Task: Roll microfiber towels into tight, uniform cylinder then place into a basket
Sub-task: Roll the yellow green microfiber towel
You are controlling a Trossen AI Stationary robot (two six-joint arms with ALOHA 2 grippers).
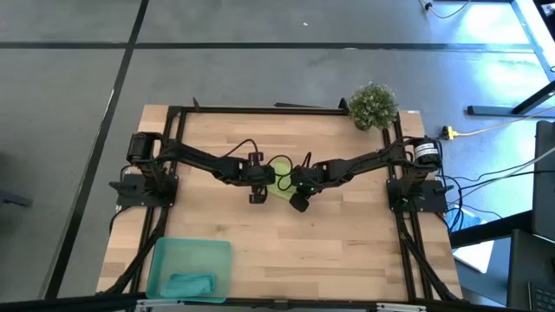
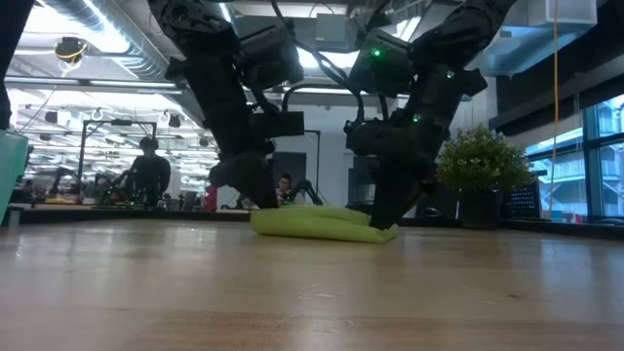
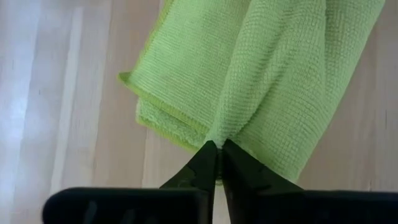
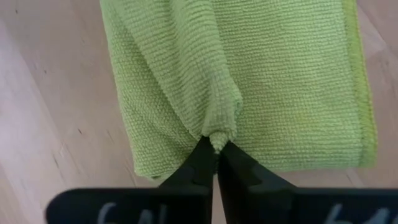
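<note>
Pinched in both hands, the lime towel [image 1: 279, 180] lies folded mid-surface: the left hand [image 3: 216, 157] and right hand [image 4: 215, 155] each grip a fold. Teal towel [image 1: 189, 283] sits in the basket [image 1: 165, 253] at the surface's [image 1: 329, 243] front-left corner.

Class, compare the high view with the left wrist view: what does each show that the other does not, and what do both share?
Only the high view shows the basket holding the teal towel, the potted plant, and the right hand. Only the left wrist view shows the left hand shut, pinching a raised ridge of cloth. Both show the lime towel lying on the wooden table.
</note>
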